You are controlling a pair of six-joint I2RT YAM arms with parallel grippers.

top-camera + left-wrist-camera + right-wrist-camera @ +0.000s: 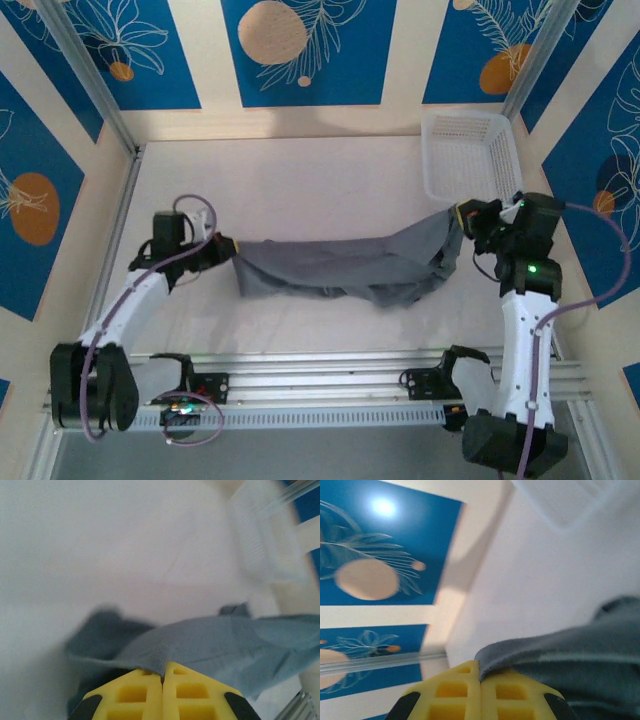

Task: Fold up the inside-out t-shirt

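The slate-grey inside-out t-shirt (350, 265) hangs stretched in a sagging band between my two grippers, above the white table. At the band's left end my left gripper (228, 247) is shut on its edge. In the left wrist view the yellow jaws are pressed together on a fold of the t-shirt (210, 642), at the left gripper (163, 674). My right gripper (462, 218) is shut on the band's right end, near the basket. In the right wrist view the t-shirt (570, 650) runs out to the right from the closed right gripper (480, 672).
A white mesh basket (467, 153) stands at the back right corner, just behind the right gripper. Blue patterned walls close in the table (300, 180) on three sides. A metal rail (330, 385) with the arm bases runs along the near edge.
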